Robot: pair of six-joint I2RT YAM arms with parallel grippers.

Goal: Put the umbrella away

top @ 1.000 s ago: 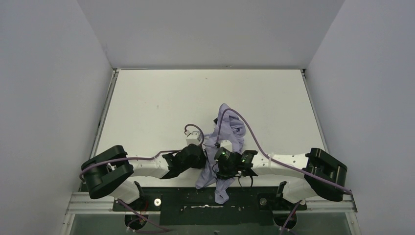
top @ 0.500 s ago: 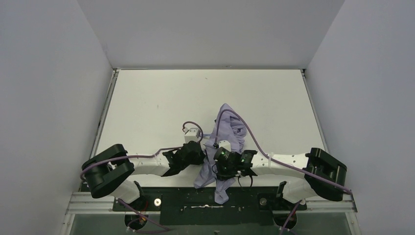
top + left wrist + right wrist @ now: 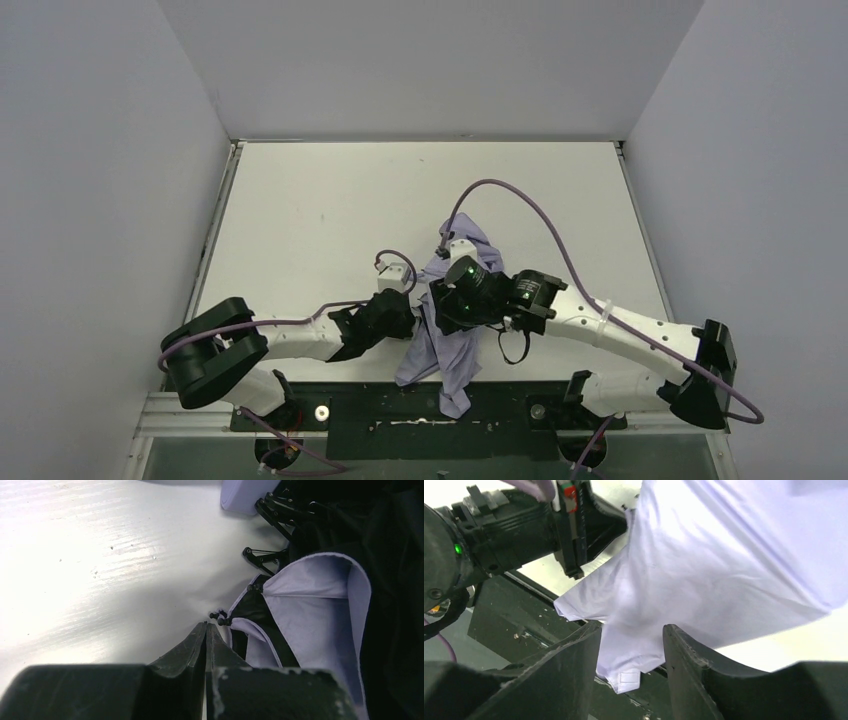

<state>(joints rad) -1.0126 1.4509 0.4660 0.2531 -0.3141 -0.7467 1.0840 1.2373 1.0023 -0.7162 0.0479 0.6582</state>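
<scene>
Top external view puts the umbrella at the middle of the counter's near edge. It is half collapsed, and its lavender canopy spills in loose folds past that edge and droops over the dark base below. In the left wrist view the black ribs splay out beside the lavender handle.

The left gripper lies low on the counter, its jaws pressed together with nothing visibly between them, their tips just beside the small rib ends. The right gripper hangs over the drooping cloth, its jaws apart and gripping nothing.

The overhang looks like the main hazard. With neither arm holding it, the hanging cloth could drag the whole umbrella off the near edge. A pinch on cloth alone would likely bunch the canopy instead of folding the ribs. The splayed ribs may snag a jaw, and the right arm's purple cable loops close above.
</scene>
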